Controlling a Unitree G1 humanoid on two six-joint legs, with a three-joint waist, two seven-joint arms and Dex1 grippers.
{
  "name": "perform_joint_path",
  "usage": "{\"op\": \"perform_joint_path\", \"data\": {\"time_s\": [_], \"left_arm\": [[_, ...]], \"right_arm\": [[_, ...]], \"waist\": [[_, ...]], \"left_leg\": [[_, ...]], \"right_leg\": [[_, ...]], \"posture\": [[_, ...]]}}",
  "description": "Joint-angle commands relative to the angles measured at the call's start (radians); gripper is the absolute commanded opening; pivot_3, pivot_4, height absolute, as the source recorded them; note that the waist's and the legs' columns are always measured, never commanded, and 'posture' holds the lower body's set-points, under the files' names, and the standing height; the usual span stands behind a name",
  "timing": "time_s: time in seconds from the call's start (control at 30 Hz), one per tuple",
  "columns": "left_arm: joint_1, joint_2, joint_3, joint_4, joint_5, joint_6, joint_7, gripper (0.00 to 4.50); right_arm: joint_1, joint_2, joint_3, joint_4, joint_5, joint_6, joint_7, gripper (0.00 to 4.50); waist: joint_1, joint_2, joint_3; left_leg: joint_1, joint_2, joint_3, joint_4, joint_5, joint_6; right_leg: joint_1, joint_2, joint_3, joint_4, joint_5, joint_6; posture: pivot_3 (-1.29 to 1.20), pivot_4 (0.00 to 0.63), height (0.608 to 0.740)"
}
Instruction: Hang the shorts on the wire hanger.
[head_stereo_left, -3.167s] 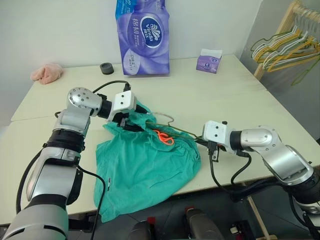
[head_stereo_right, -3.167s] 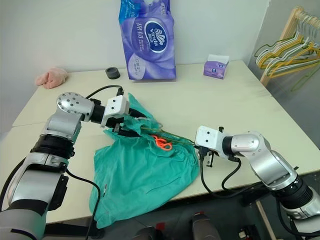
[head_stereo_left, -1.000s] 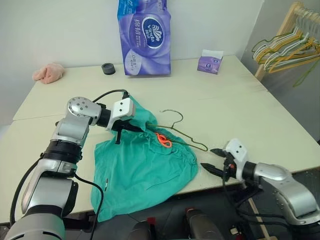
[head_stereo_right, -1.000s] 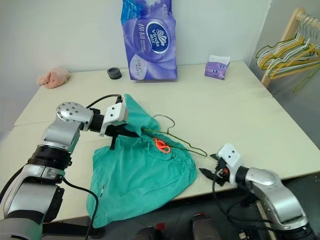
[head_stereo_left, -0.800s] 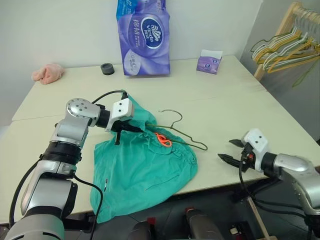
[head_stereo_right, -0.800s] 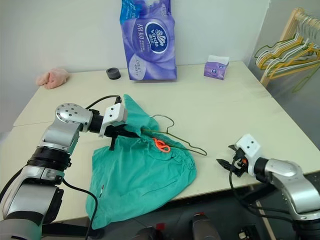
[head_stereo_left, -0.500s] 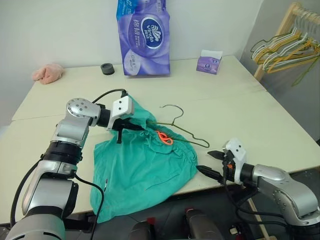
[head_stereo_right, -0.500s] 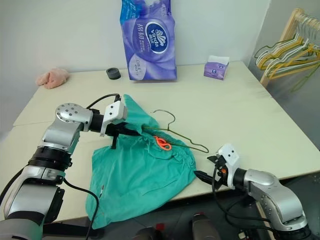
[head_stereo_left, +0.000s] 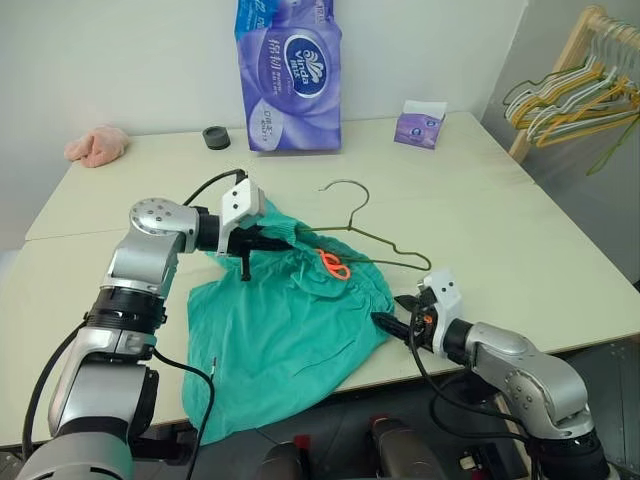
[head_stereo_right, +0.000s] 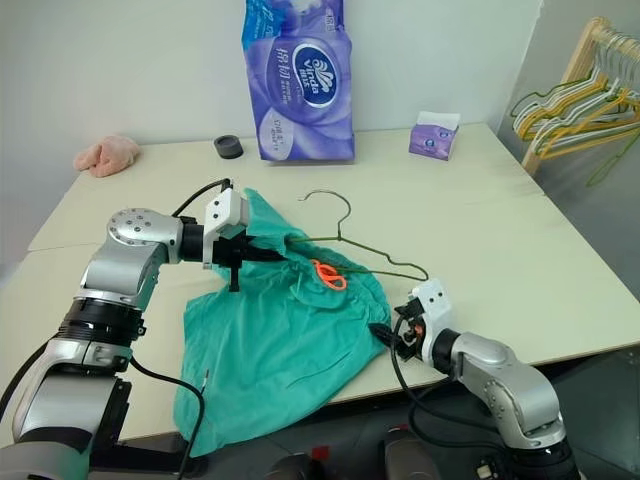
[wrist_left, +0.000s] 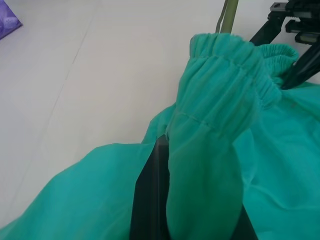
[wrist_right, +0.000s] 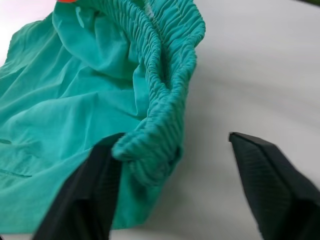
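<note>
Head views: the right gripper (head_stereo_left: 398, 316) has swung in from the table's (head_stereo_left: 560, 250) near right edge to the right end of the shorts' (head_stereo_left: 290, 320) waistband, jaws open, so a second grip looks close. The left gripper (head_stereo_left: 246, 243) stays clamped on the waistband's left end. The wire hanger (head_stereo_left: 385, 240) lies partly inside the shorts, hook toward the far edge; the legs droop over the near edge.

Left wrist view: fabric bunched tight over the fingers (wrist_left: 150, 195).

Right wrist view: the waistband (wrist_right: 165, 75) sits against one finger (wrist_right: 82, 195), bare table toward the other.
</note>
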Motion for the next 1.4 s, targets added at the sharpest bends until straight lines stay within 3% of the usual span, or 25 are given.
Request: {"op": "perform_joint_path", "data": {"time_s": [0.03,0.23,0.4,0.63,0.73,1.03,1.4], "left_arm": [[-0.013,0.01,0.062,-0.057,-0.051,0.033,0.027,0.0],[0.014,0.037,0.095,-0.106,-0.097,0.103,0.034,0.0],[0.035,0.062,0.109,-0.142,-0.123,0.142,0.037,0.0],[0.048,0.056,0.118,-0.153,-0.134,0.152,0.076,0.0],[0.053,0.057,0.118,-0.157,-0.136,0.154,0.08,0.0],[0.052,0.058,0.111,-0.153,-0.13,0.145,0.081,0.0],[0.055,0.06,0.108,-0.159,-0.128,0.145,0.078,0.0]], "right_arm": [[-0.021,-0.026,-0.052,0.013,0.0,-0.022,0.005,2.13],[-0.083,-0.093,-0.159,0.09,0.049,-0.029,0.074,0.04],[-0.144,-0.167,-0.216,0.142,0.104,-0.026,0.174,0.04],[-0.116,-0.219,-0.142,0.108,0.066,-0.102,0.256,0.04],[-0.1,-0.227,-0.127,0.104,0.042,-0.137,0.251,0.61],[-0.103,-0.158,-0.153,0.07,0.107,-0.041,0.169,3.74],[-0.182,-0.113,-0.047,0.165,0.011,-0.113,0.157,3.74]], "waist": [[0.001,0.0,0.0],[-0.002,0.0,0.0],[-0.002,0.0,0.0],[-0.001,0.0,0.0],[0.0,0.0,0.0],[0.001,0.0,0.0],[0.001,0.0,0.0]], "left_leg": [[0.0,0.0,0.0,0.0,0.0,0.0],[0.0,0.0,0.001,0.0,0.0,0.0],[0.0,0.0,0.0,-0.001,0.0,0.0],[0.0,0.0,0.001,0.0,0.0,0.0],[0.0,0.0,0.001,0.0,0.0,0.0],[0.0,0.0,0.0,0.0,0.0,0.0],[0.0,0.0,0.0,0.0,0.0,0.0]], "right_leg": [[0.0,0.0,0.0,0.0,0.0,0.0],[0.0,0.0,0.0,0.0,0.0,0.0],[0.0,0.0,0.0,0.0,0.0,0.0],[0.0,0.0,0.0,0.0,0.0,0.0],[0.0,0.0,0.0,0.0,0.0,0.0],[0.0,0.0,0.0,0.0,0.0,0.0],[0.0,0.0,0.0,0.0,0.0,0.0]], "posture": [[-0.19,0.081,0.74],[-0.19,0.079,0.74],[-0.18,0.078,0.74],[-0.18,0.08,0.74],[-0.18,0.08,0.74],[-0.18,0.078,0.74],[-0.17,0.072,0.74]]}}
